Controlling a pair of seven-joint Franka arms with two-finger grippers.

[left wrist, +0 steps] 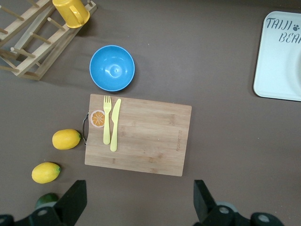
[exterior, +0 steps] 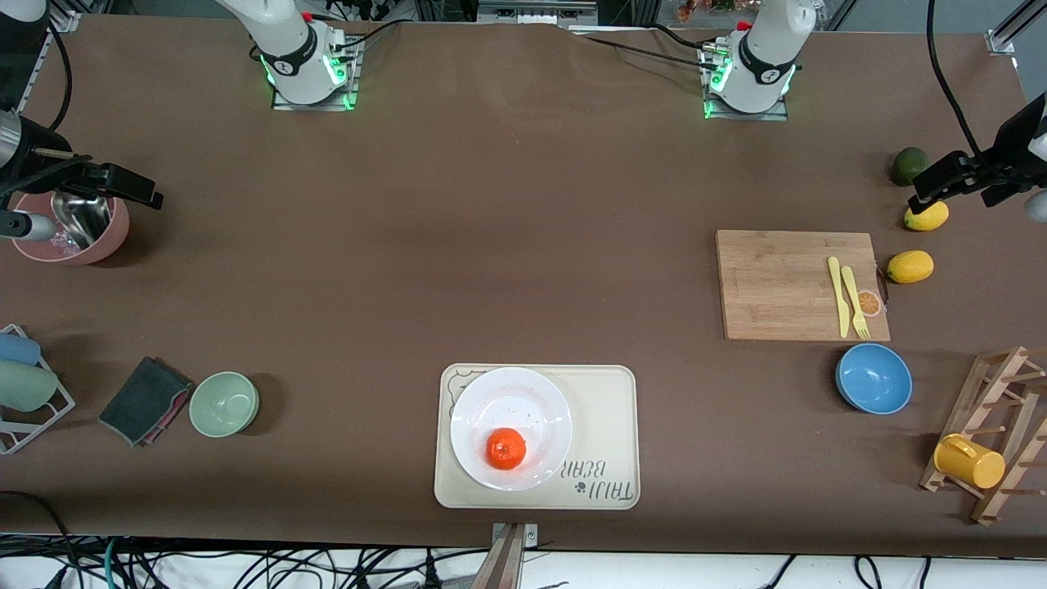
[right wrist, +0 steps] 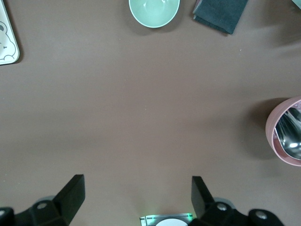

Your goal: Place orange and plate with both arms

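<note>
White rounded arms (exterior: pixel 286 41) with black bands, green-lit bases, black cables, and matte black wedge-shaped pincer fingers (left wrist: pixel 75 200).

Red-orange orange (exterior: pixel 506 448), white plate (exterior: pixel 511 398), cream tray (exterior: pixel 605 401)

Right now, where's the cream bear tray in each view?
Front view: cream tray at the camera-side table edge, under the plate holding the orange.
Left wrist view: one lettered corner at the frame edge.
Right wrist view: a corner sliver.
Shared landmark: the tray itself, in all three.
</note>
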